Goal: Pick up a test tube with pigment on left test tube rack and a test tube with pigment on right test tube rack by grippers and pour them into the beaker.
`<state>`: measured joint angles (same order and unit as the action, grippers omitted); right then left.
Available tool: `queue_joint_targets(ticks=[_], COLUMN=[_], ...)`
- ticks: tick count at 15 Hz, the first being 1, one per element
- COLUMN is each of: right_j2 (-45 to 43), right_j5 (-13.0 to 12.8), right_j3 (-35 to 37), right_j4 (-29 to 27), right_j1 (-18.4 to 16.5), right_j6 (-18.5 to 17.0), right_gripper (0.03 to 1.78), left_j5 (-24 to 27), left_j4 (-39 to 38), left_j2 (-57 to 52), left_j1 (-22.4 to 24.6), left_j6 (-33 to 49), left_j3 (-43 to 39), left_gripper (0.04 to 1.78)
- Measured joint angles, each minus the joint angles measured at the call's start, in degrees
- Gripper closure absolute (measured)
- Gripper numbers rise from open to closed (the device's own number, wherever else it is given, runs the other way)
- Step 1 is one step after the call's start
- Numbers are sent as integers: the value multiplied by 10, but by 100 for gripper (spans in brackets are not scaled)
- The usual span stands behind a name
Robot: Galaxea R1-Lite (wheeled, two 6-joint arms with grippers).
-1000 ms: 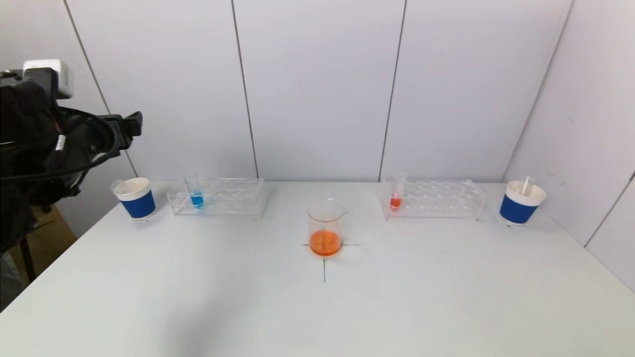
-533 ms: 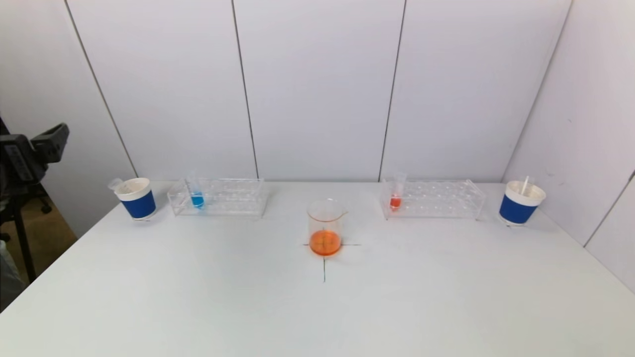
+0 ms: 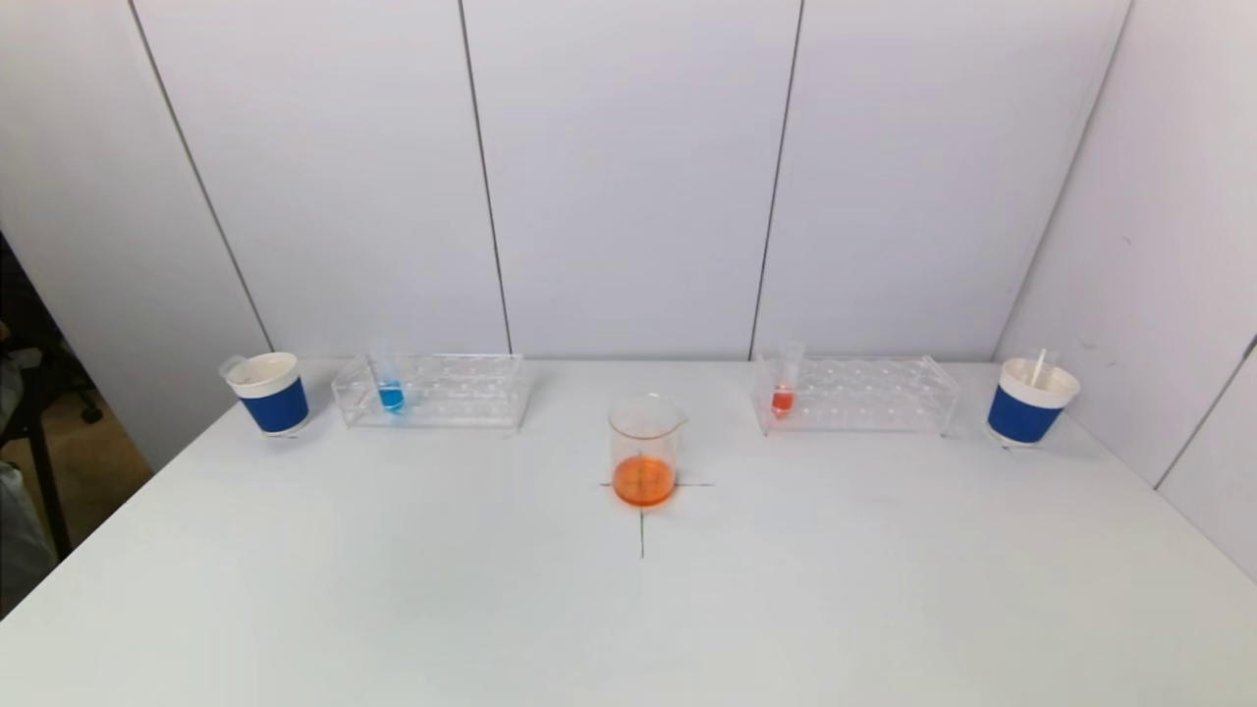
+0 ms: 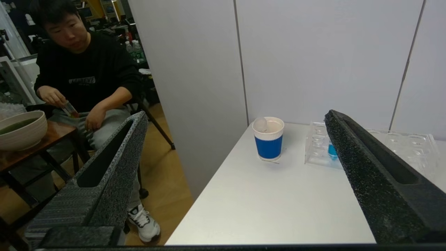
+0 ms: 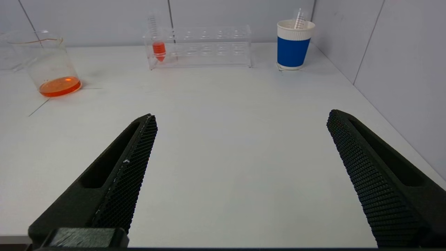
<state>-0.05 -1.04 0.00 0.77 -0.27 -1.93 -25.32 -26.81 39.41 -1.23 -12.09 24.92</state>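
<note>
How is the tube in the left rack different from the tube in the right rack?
The left tube holds blue liquid; the right tube holds orange-red liquid. The left tube stands in the left rack, beside a blue cup; the right tube stands in the right rack. Both are clear, upright, only filled near the bottom, and sit at their rack's left end.

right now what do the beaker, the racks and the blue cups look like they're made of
Beaker: clear glass by the look, orange liquid showing through. Left rack and right rack: transparent acrylic or similar hard plastic, with bright glossy edges. Left cup and right cup: probably paper, with matte ribbed blue sleeves and white rims.
</note>
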Motion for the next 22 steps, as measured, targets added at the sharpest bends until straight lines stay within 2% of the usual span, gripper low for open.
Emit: queue_joint_targets(ticks=[6, 9, 14, 18, 22], right_j2=[0, 0, 0, 0, 0], right_j5=[0, 0, 0, 0, 0], right_j3=[0, 0, 0, 0, 0], right_j4=[0, 0, 0, 0, 0], right_j1=[0, 0, 0, 0, 0], right_j6=[0, 0, 0, 0, 0], right_gripper=[4, 4, 4, 4, 4], left_j5=[13, 44, 123, 156, 238], left_j4=[189, 259, 298, 284, 267], left_j2=[-202, -286, -375, -394, -395], left_j1=[0, 3, 7, 7, 7], left_j6=[-2, 1, 34, 50, 80], left_j3=[-35, -63, -126, -195, -227], left_gripper=[5, 5, 5, 5, 5])
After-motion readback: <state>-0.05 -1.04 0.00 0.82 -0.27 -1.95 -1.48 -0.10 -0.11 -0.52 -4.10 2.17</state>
